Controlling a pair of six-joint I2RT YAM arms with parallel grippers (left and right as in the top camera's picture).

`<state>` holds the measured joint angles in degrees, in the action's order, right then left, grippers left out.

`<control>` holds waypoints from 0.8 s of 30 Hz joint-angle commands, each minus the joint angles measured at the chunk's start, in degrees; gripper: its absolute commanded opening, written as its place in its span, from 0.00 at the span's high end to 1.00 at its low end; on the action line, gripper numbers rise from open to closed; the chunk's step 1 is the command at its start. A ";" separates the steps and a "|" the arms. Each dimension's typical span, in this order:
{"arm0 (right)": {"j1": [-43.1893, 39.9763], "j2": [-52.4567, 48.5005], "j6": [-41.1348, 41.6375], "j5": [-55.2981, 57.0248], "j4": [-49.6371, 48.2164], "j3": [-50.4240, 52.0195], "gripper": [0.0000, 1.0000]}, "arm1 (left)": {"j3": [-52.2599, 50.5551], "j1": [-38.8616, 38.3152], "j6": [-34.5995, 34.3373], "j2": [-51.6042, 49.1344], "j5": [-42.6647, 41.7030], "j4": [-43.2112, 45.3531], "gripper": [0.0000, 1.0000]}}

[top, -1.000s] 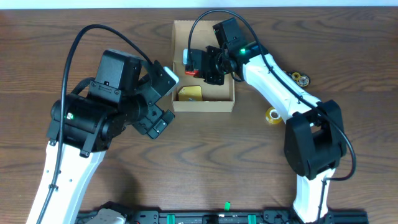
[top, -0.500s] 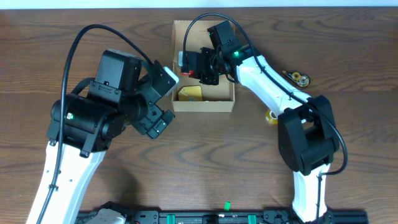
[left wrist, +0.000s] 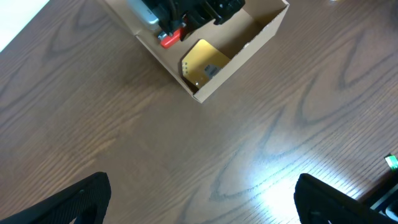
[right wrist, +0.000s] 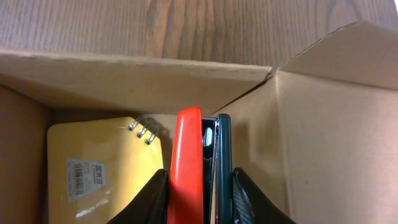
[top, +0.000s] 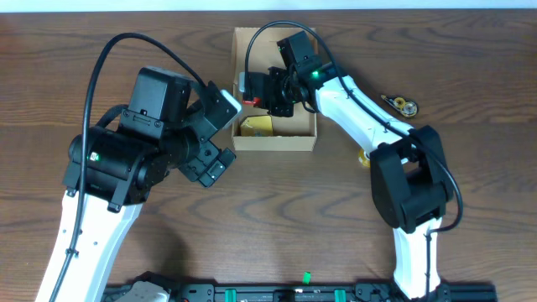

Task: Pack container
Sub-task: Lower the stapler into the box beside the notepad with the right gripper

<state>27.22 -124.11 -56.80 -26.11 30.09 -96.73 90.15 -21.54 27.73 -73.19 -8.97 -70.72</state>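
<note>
Right end effector (right wrist: 199, 193) is pinching a red and dark green stapler (right wrist: 186, 155), low inside the container (top: 275, 142). I see that box at the upper middle of the overhead frame, flap open, on the worktop (top: 336, 218). A yellow spiral notepad (right wrist: 93, 174) lies on its floor, in front of the stapler. Left end effector (left wrist: 202, 186) is spread wide above bare worktop, just lower left of the container.
</note>
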 commanded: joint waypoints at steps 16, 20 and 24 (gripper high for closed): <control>0.61 -3.65 -0.70 -1.33 -3.34 -0.66 0.92 | 1.73 0.13 0.57 0.13 0.20 -0.22 0.05; 0.61 -4.17 -0.68 -1.36 -3.72 -0.66 0.89 | 1.73 0.15 0.57 0.13 0.20 -0.22 0.05; 0.68 -4.28 -0.68 -1.36 -3.76 -0.66 0.87 | 1.73 0.15 0.57 0.13 0.20 -0.22 0.05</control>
<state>27.24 -127.50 -56.80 -26.11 26.68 -96.73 90.15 -21.54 27.73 -73.19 -8.97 -70.72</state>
